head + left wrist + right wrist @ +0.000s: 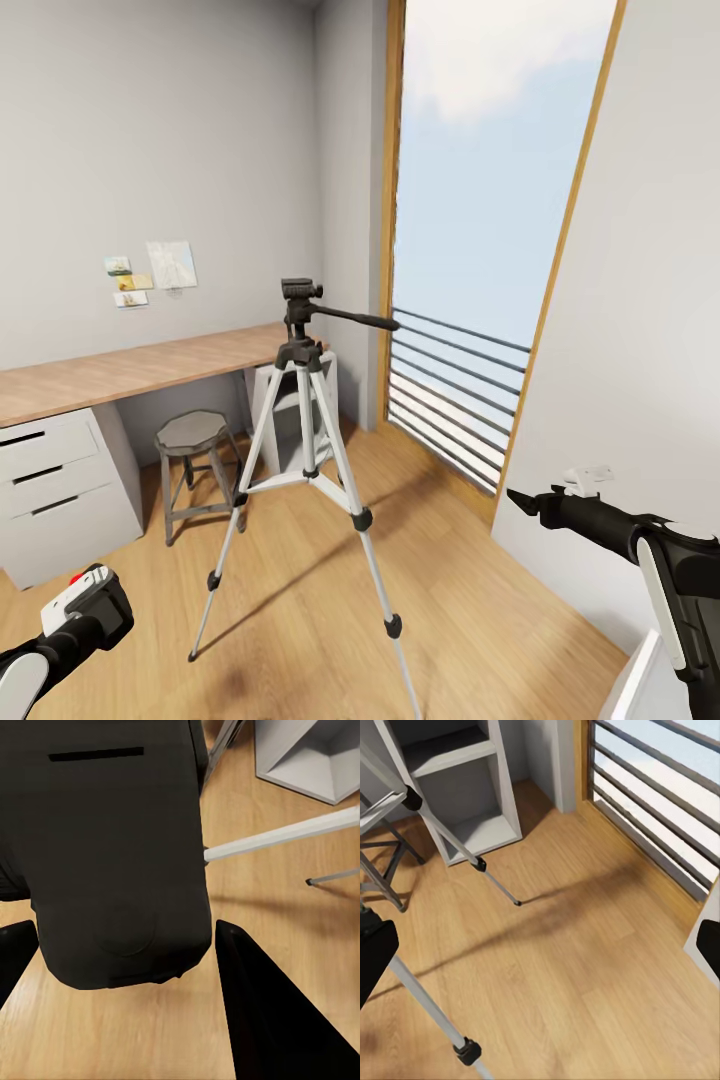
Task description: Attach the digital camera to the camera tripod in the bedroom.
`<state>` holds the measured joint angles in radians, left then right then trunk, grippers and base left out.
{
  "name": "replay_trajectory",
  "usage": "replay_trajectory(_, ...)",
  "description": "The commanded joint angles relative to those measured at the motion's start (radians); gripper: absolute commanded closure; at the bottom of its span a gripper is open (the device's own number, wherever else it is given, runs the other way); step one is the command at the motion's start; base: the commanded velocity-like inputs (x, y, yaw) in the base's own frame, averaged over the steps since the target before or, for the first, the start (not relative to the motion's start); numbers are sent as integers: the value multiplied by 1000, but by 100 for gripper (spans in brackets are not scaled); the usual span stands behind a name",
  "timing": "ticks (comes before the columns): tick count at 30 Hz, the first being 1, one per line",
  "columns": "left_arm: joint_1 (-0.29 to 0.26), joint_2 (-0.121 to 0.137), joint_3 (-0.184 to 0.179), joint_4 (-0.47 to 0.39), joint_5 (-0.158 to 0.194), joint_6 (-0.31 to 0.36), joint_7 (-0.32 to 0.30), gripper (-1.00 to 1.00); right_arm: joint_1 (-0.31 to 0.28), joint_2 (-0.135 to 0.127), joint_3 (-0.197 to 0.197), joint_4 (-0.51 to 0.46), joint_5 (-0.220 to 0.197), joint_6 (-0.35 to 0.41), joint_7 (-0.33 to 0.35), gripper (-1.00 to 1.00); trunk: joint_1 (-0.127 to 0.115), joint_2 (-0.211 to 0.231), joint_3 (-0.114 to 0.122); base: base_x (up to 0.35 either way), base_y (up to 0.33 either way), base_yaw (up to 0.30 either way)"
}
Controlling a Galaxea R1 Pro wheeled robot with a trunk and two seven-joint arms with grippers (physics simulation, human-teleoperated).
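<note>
Three silver legs spread on the plank floor carry the tripod (305,440), which stands between the desk (120,375) and the tall window (480,250); it looks light and tippable, so press gently on its black head. The camera (112,855), a dark, rigid, smooth and probably fragile body, sits clamped in the left hand (124,967); grip its flanks. The right hand (540,952) is spread apart, empty.

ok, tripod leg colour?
Silver, with black joints: the tall camera tripod's telescoping legs, clearest in the head view.
</note>
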<state>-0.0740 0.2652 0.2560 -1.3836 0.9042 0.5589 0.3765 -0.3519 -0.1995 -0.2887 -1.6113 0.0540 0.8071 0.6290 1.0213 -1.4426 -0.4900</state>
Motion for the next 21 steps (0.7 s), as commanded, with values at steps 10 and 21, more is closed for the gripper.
replay_trajectory(10, -1, 0, 0, 0, 6, 4, 10, 100, -1, 0, -1, -1, 6, 4, 8, -100, -38, 70, 15, 0, 0, 0)
replay_trajectory(21, -1, 0, 0, 1, 6, 4, 14, 100, -1, 0, -1, -1, 6, 4, 8, -100, -81, 147, 33, 0, 0, 0)
